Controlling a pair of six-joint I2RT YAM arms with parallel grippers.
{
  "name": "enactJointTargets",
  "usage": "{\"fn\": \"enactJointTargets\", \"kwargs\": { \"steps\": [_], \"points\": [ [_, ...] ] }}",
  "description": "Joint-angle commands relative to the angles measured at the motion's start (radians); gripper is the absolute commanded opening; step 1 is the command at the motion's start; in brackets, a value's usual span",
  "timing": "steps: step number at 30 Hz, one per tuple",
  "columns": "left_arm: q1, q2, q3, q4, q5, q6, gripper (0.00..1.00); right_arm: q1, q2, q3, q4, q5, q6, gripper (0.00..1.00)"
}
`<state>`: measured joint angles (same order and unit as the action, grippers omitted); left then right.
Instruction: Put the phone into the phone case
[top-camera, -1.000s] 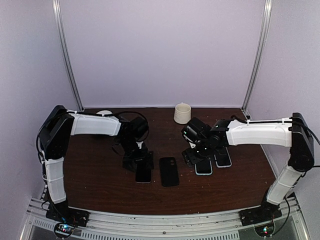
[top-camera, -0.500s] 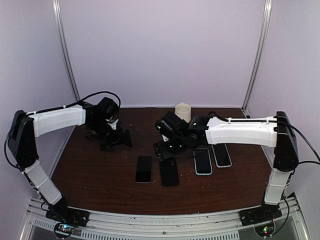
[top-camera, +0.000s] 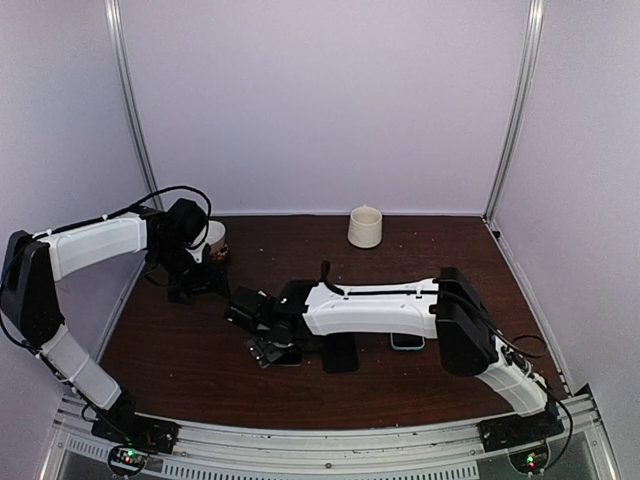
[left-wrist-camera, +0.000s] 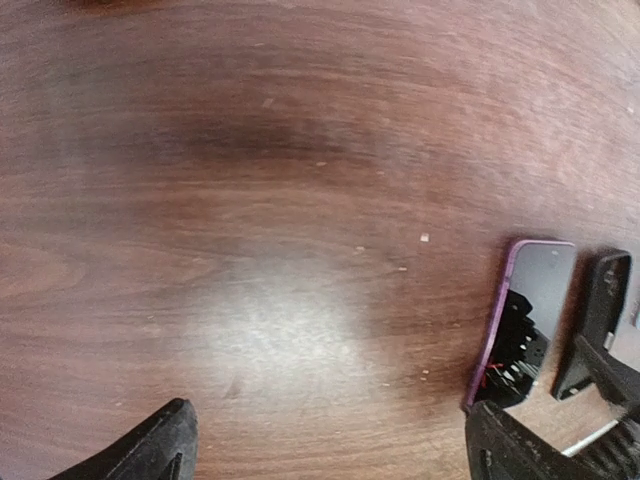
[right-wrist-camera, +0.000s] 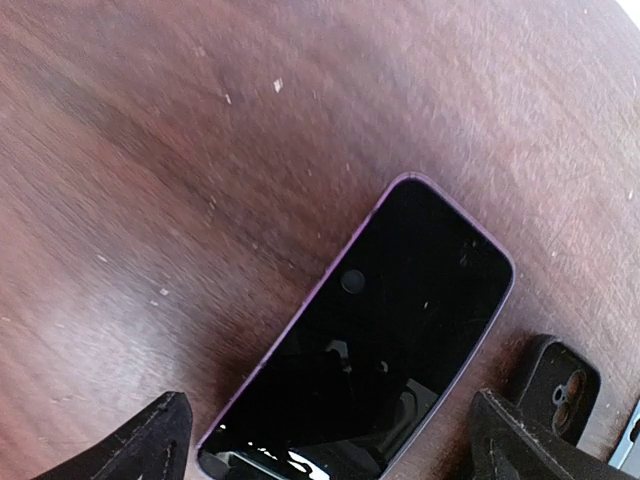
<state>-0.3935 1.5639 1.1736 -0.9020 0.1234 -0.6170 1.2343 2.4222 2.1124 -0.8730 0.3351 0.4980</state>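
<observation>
Near the middle of the table (top-camera: 200, 370), your right gripper (right-wrist-camera: 325, 425) hangs over the phone (right-wrist-camera: 380, 340), its fingers spread wide, one on each side of the phone's end, pinching nothing. The phone lies flat on the wood, purple-edged, dark glossy face up. The black phone case (top-camera: 340, 358) lies just beside it. Off at the back left, your left gripper (left-wrist-camera: 330, 445) is spread too, over bare wood, holding nothing. A pale cup (top-camera: 365, 226) stands at the back.
</observation>
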Motion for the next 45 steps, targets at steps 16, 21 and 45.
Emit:
{"fn": "enactJointTargets", "kwargs": {
  "steps": [16,21,45],
  "points": [
    [0.065,0.003,-0.032,0.076,0.121,0.020,0.98,-0.014,-0.052,-0.134,-0.104,-0.054,0.082,0.99],
    [0.067,0.023,-0.031,0.079,0.141,0.019,0.97,-0.059,-0.107,-0.209,-0.052,-0.252,0.081,0.99],
    [0.094,0.037,-0.050,0.106,0.219,0.013,0.97,-0.153,0.127,0.130,-0.155,-0.269,0.101,0.91]
  ]
}}
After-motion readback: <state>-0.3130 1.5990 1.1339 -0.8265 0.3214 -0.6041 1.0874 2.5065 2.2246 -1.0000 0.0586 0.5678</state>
